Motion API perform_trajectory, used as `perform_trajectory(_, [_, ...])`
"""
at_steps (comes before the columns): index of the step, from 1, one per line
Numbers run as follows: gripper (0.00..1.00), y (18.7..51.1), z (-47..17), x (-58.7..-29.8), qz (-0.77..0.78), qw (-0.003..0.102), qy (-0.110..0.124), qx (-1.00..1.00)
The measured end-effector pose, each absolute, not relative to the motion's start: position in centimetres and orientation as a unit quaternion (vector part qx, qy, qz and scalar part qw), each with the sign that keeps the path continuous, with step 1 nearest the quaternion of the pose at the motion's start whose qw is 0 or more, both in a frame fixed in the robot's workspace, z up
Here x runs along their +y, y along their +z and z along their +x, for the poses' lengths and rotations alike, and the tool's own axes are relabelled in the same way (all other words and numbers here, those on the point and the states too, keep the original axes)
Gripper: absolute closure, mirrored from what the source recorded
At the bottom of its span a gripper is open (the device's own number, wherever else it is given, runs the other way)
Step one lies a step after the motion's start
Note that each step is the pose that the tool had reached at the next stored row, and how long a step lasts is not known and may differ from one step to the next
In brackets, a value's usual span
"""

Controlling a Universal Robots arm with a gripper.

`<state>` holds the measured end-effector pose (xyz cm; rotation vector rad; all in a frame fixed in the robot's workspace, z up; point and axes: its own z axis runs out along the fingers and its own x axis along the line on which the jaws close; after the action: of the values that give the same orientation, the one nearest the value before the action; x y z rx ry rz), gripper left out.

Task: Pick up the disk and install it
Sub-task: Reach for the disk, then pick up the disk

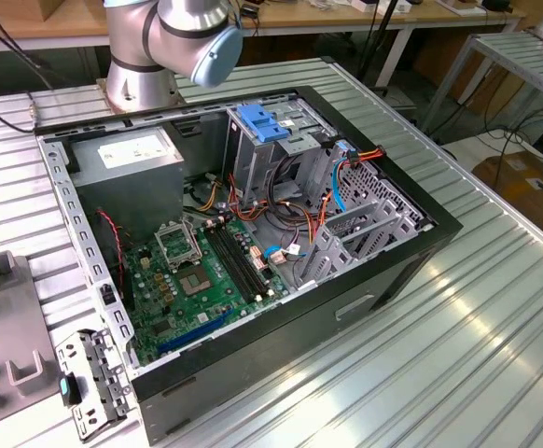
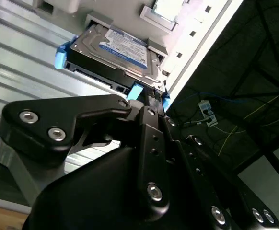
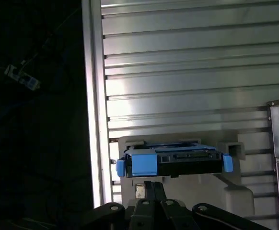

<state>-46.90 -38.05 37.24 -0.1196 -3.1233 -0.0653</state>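
Silver-grey disk (image 2: 115, 48): stands upright, label to the side, not lifted, nowhere near the case bay yet
Blue rails (image 2: 60, 55): clipped along the disk's sides; likely there so it slides and snaps into a bay without screws
Grey holder (image 3: 187, 191): cradles the disk, raised walls at the corners; judged to keep it square and at a known spot for pickup
Counter (image 3: 178, 72): ribbed aluminium; the holder sits on it close to its edge, dark floor and cables beyond
Claw (image 3: 152, 184): in both wrist views it points at the disk's connector end, tips just beside the holder's front; contact with the disk can't be told
Claw state: looks closed, the two tips drawn together, nothing seen between them, no hold on the disk
Claw alignment: centred near one end of the disk's short edge, probably lining up with that edge
Computer case (image 1: 281, 345): on its side on the counter, side panel off, so the inside is reachable from above
Metal cage (image 1: 253, 163): stands upright inside the case, blue bracket (image 1: 262, 124) on top; looks like the drive bay
Motherboard (image 1: 197, 271): green, flat on the case floor, cables bunched toward the cage
Progress: judged early, pickup not made
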Motion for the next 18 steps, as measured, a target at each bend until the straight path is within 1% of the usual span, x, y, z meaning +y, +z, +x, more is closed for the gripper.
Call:
perform_trajectory(3, [0.89,37.0,-47.5,-37.4,-0.038,0.008,-0.019,-0.999])
perform_trajectory(12, [0.89,36.7,-45.9,-37.4,-0.039,0.008,-0.010,-0.999])
perform_trajectory(18, [0.89,36.7,-45.9,-37.4,-0.039,0.008,-0.009,-0.999])
